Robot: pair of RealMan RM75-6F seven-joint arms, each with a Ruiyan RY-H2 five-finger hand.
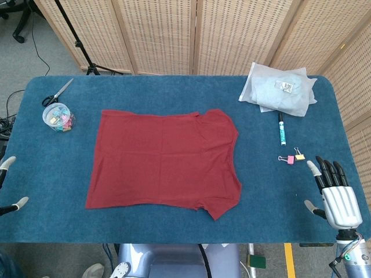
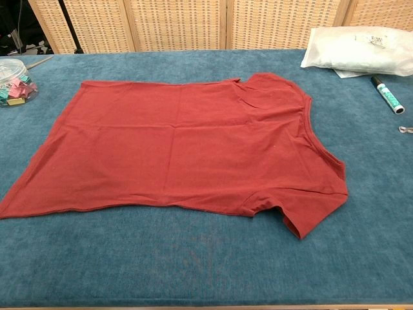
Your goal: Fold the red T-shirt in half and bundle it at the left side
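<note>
red T-shirt [image 1: 165,159] flat mid-table, unfolded, long axis 9–3 o'clock, collar toward 3, hem toward 9 | right hand [image 1: 333,188] at 4 o'clock, fingers spread, holding nothing, head view only | left hand [image 1: 8,185] fingertips only at 8 o'clock, grip cannot be told | chest view shows neither hand

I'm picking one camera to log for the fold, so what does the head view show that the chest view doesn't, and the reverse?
Only the head view shows the right hand, open at the table's right edge, left fingertips at the left edge, the whole scissors and both whole binder clips. The chest view adds nothing new, only a closer shirt. Both show the red T-shirt lying flat, the clip jar, marker and white package.
</note>
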